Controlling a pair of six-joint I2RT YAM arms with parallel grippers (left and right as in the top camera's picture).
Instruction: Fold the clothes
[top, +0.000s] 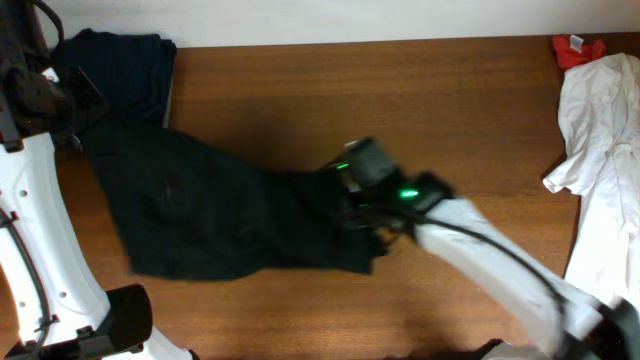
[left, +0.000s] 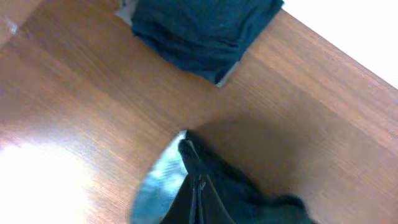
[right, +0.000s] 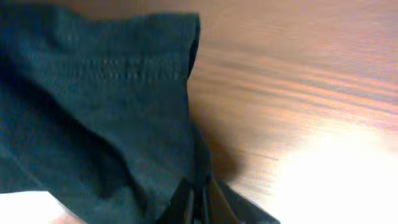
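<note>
A large black wrinkled garment (top: 200, 215) hangs between my grippers over the left and middle of the wooden table. My left gripper (top: 78, 125) is shut on its far left corner; the left wrist view shows the jaws (left: 198, 186) pinching black cloth (left: 249, 199). My right gripper (top: 355, 205) is shut on the garment's right edge; in the right wrist view the jaws (right: 200, 196) clamp black cloth (right: 93, 112) with a stitched hem. A folded navy garment (top: 120, 70) sits at the far left and shows in the left wrist view (left: 199, 31).
A white garment (top: 605, 150) hangs over the table's right edge, with a small red piece (top: 575, 48) at the far right corner. A grey piece (left: 227, 74) peeks from under the navy one. Bare wood (top: 400, 90) lies between.
</note>
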